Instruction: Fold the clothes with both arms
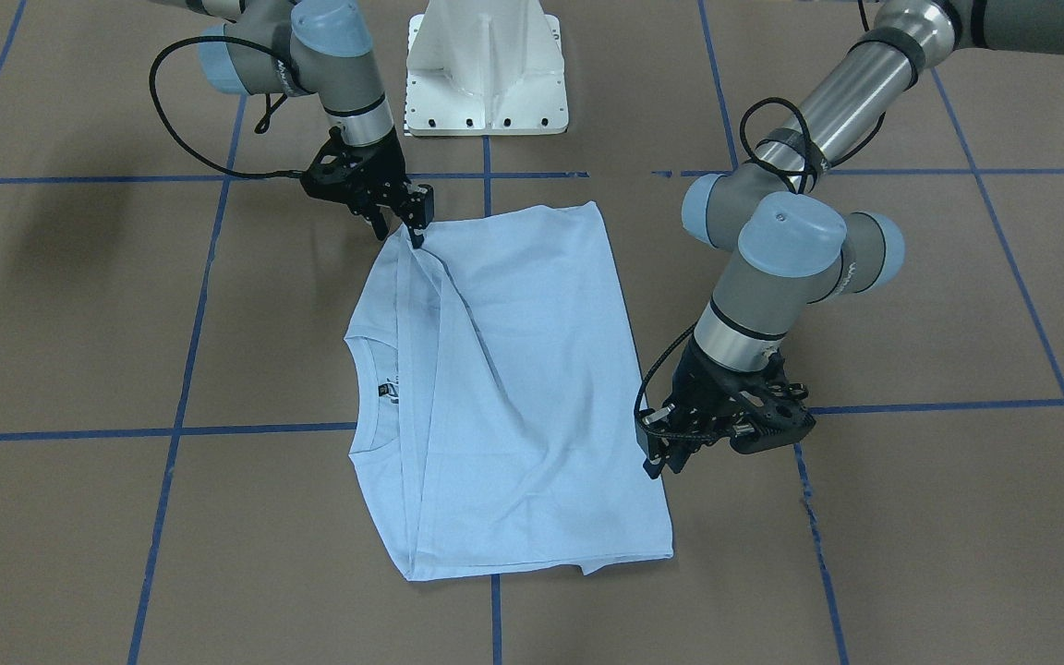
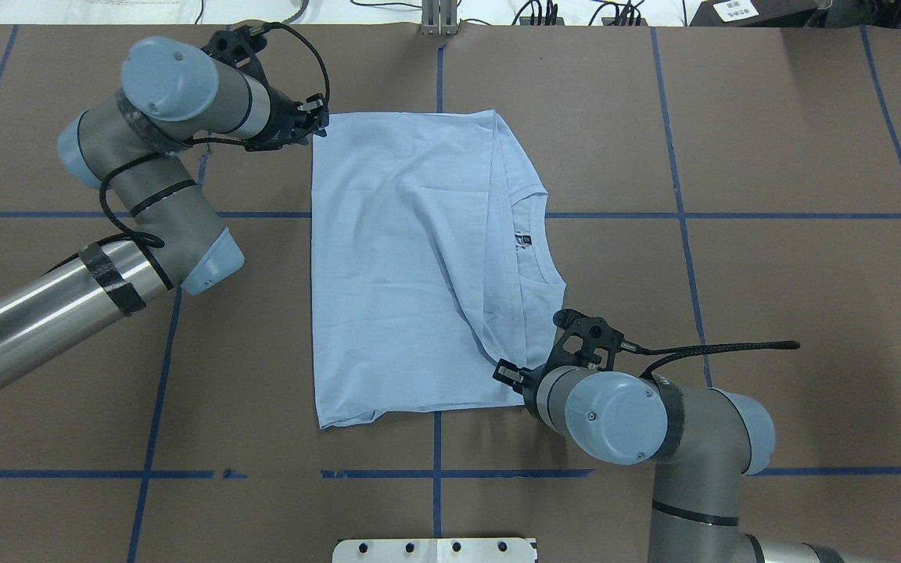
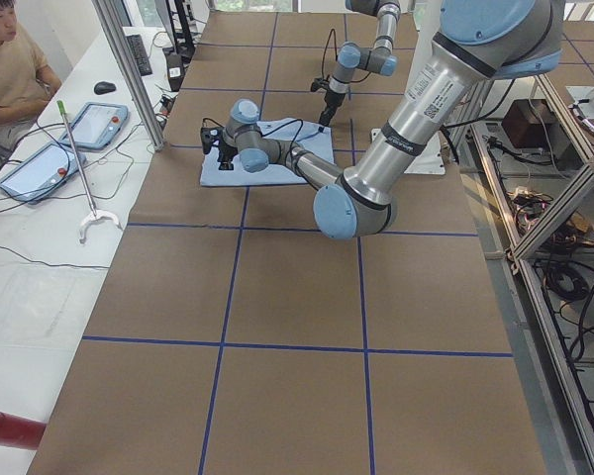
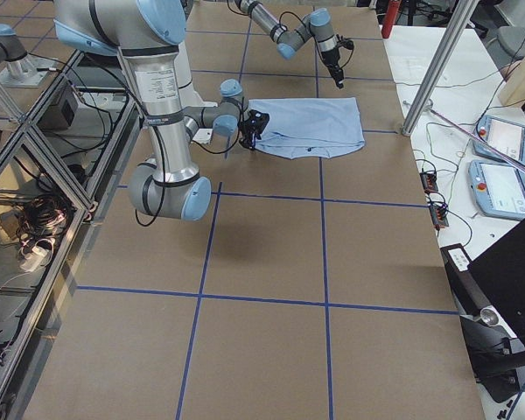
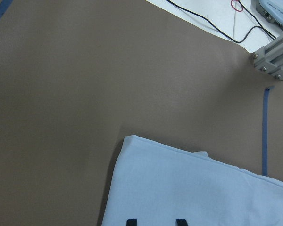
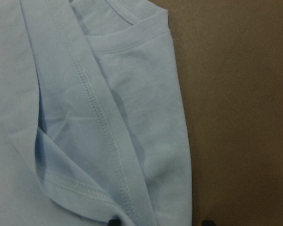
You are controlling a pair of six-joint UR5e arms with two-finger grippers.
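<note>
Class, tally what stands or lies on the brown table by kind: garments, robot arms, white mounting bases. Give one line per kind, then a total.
Light blue T-shirt: 1
Robot arms: 2, the left arm and the right arm
White base: 1
Total: 4

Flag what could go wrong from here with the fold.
1. The right gripper is open over stacked hems at the T-shirt corner, so it may pinch only some layers.
2. The left gripper sits right at the far corner's edge, so closing there could miss the cloth.
3. A diagonal ridge crosses the folded flap, and another fold would probably trap it.
</note>
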